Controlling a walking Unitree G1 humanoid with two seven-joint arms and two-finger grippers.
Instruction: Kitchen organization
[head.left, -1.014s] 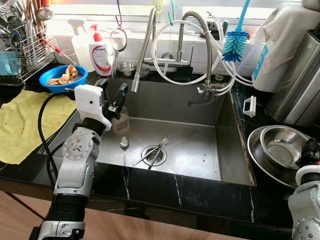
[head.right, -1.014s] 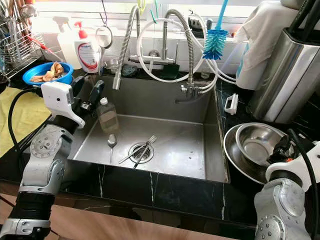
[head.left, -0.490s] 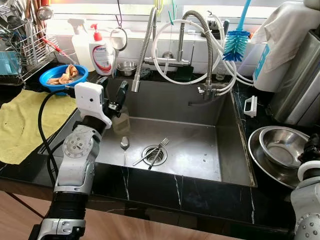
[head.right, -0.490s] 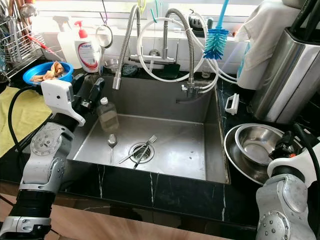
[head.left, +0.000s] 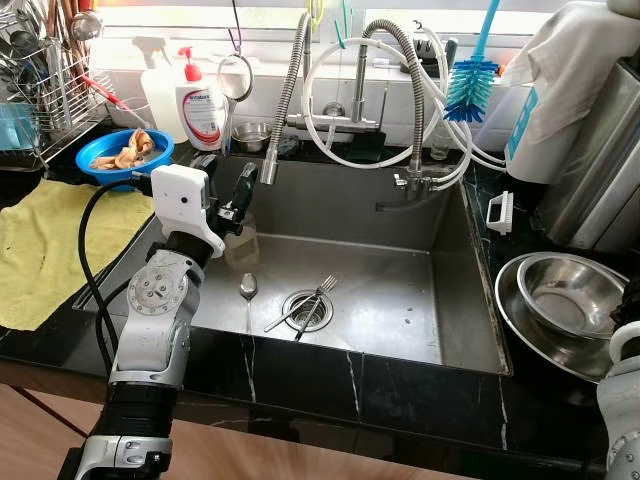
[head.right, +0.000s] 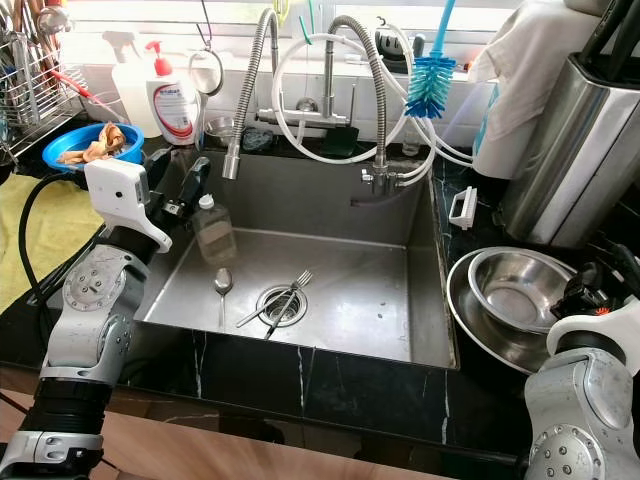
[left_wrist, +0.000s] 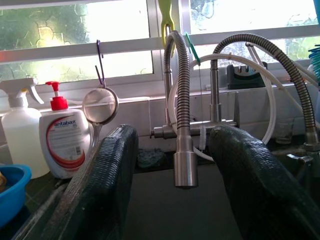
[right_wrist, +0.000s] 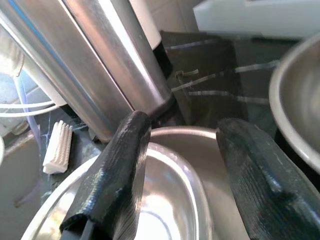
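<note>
Left eye view, sink: the steel sink (head.left: 400, 300) sits in a black marble counter (head.left: 330, 385). A spoon (head.left: 248, 290) and a fork (head.left: 312, 302) lie on its floor, the fork across the drain (head.left: 305, 308).
Left eye view, left gripper: the left gripper (head.left: 228, 192) is raised over the left rear corner of the sink, its two black fingers spread apart with nothing between them. A small clear bottle (head.left: 242, 243) stands in the sink just under it; I cannot tell if they touch.
Left eye view, counter left: a blue bowl (head.left: 125, 152) with scraps, a soap pump bottle (head.left: 202, 103) and a yellow cloth (head.left: 45, 250).
Right eye view, right side: two steel bowls (head.right: 510, 300) are stacked on the counter to the right of the sink, beside a tall steel container (head.right: 580, 150). A white scrub brush (head.right: 462, 207) lies near the sink edge. The right arm (head.right: 580, 400) is low at the corner, next to the bowls.
Right eye view, tap: a coiled spring faucet (head.right: 250, 95) hangs over the sink, and a blue bottle brush (head.right: 432, 85) hangs behind.
Left wrist view: the fingers (left_wrist: 107, 190) stand wide apart and empty; the faucet nozzle (left_wrist: 185, 167) is seen between them, far behind, and a small strainer left of the left finger.
Right wrist view: the right gripper (right_wrist: 185, 185) is just above the rim of the steel bowls, its fingers (right_wrist: 117, 175) spread and holding nothing.
</note>
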